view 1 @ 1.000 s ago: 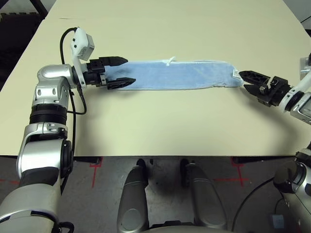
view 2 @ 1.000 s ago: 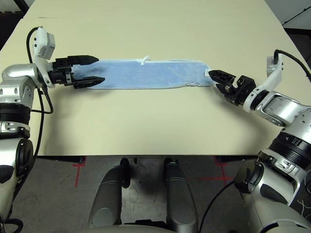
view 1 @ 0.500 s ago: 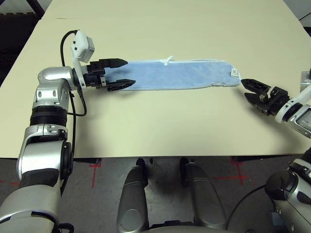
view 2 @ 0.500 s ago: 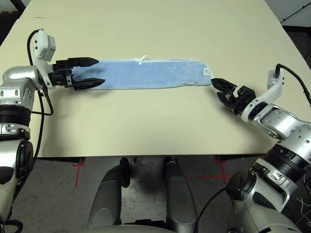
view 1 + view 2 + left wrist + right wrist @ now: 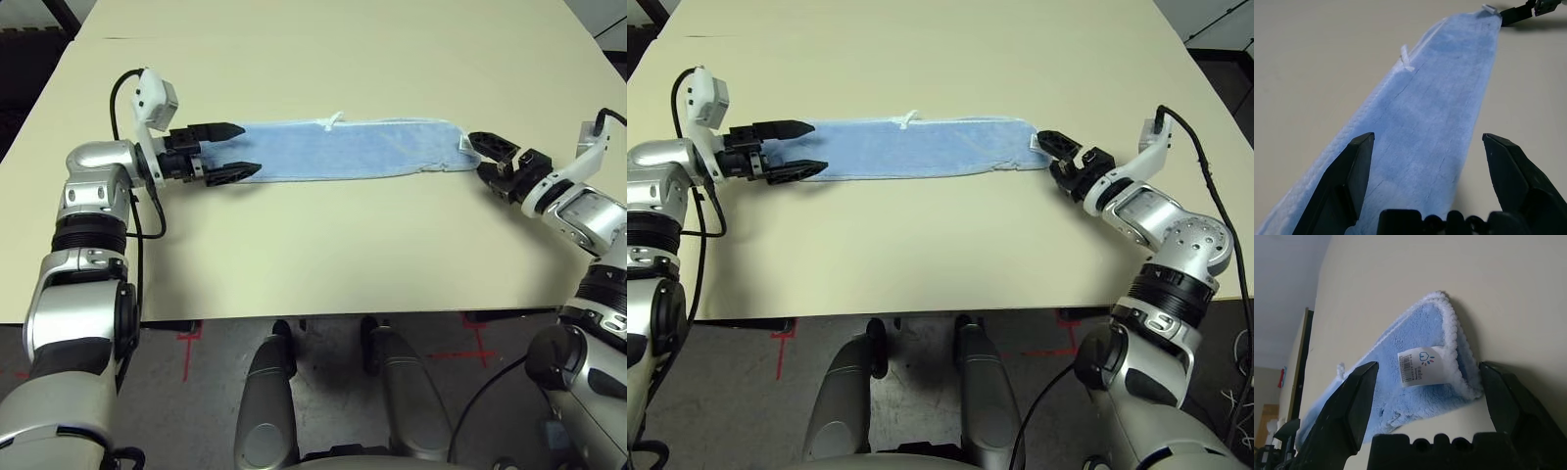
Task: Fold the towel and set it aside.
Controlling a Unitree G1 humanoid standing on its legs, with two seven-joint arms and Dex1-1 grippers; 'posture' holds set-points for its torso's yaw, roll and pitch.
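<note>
The towel (image 5: pixel 343 149), light blue, lies folded into a long narrow strip across the middle of the table. A small white loop tag (image 5: pixel 338 119) sticks out from its far edge, and a white printed label (image 5: pixel 1422 366) sits at its right end. My left gripper (image 5: pixel 245 149) is open, with its fingers on either side of the strip's left end, as the left wrist view also shows the towel (image 5: pixel 1435 112). My right gripper (image 5: pixel 482 155) is open at the right end, fingers flanking the labelled corner, holding nothing.
The cream table (image 5: pixel 323 264) has broad bare surface in front of and behind the towel. Its front edge (image 5: pixel 343 315) runs just above my legs. Dark floor with red tape marks lies below, and the table's left edge (image 5: pixel 39 98) is near my left arm.
My right gripper shifted only a little, staying at the towel's right end. The left gripper stays open at the left end. The camera has shifted slightly.
</note>
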